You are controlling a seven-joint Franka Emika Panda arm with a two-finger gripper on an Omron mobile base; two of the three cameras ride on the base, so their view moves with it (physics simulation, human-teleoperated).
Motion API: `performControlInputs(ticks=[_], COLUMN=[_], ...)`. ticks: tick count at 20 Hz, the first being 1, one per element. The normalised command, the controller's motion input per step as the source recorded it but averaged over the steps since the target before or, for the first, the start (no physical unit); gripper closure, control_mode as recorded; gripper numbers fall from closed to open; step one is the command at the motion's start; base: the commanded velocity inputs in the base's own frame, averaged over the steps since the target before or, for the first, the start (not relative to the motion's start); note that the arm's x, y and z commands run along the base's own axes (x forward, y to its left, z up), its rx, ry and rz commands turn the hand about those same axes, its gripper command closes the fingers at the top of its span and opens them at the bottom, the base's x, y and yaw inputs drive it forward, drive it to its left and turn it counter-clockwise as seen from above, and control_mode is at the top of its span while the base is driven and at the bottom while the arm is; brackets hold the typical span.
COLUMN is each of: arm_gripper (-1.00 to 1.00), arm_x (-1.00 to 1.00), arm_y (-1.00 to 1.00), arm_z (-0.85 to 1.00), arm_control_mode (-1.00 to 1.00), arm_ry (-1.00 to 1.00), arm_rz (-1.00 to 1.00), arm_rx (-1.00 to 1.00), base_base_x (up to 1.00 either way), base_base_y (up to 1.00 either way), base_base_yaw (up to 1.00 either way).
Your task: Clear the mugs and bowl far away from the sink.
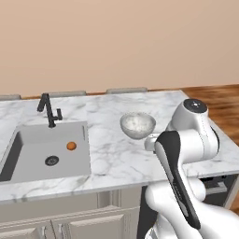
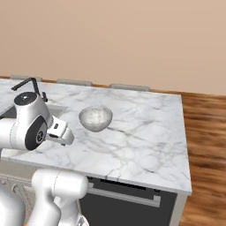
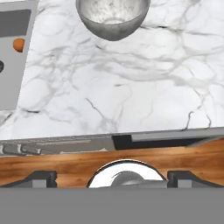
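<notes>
So sink is sitting at the left of the counter, small orange ball lying inside. Bowl is resting upright on the marble just right of it. Arm is folding back over the counter's front edge, claw spreading wide, gripping nothing.

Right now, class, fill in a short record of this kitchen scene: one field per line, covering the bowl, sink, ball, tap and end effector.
bowl: whitish marbled bowl, upright on the counter, right of the sink
sink: grey basin set into the counter, dark drain in its floor
ball: small orange ball inside the sink
tap: black tap behind the basin
end effector: open, holding nothing; fingertips short of the counter's front edge
</notes>
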Motion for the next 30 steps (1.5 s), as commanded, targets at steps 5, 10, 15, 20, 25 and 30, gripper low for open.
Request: performControlInputs(ticks=[5,10,15,20,25,30], arm_gripper=[-1.0,-1.0,-1.0,-1.0,-1.0,-1.0], arm_x=[0.0,0.42,0.96,1.0,1.0,0.9], arm_y=[0.0,0.0,-0.02,-0.01,0.0,0.11], arm_z=[0.0,0.18,0.23,-0.01,-0.35,-0.76], arm_control_mode=[1.0,-1.0,-1.0,-1.0,-1.0,-1.0], arm_ry=[0.0,0.0,0.0,0.04,0.09,0.14], arm_rz=[0.0,0.14,0.23,0.18,0.17,0.15], arm_rx=[0.0,0.0,-0.03,-0.06,-0.08,-0.13], base_base_x=[0.07,0.0,0.0,0.0,0.0,0.0], base_base_y=[-0.03,0.0,0.0,0.0,0.0,0.0], base_base_yaw=[0.03,0.0,0.0,0.0,0.0,0.0])
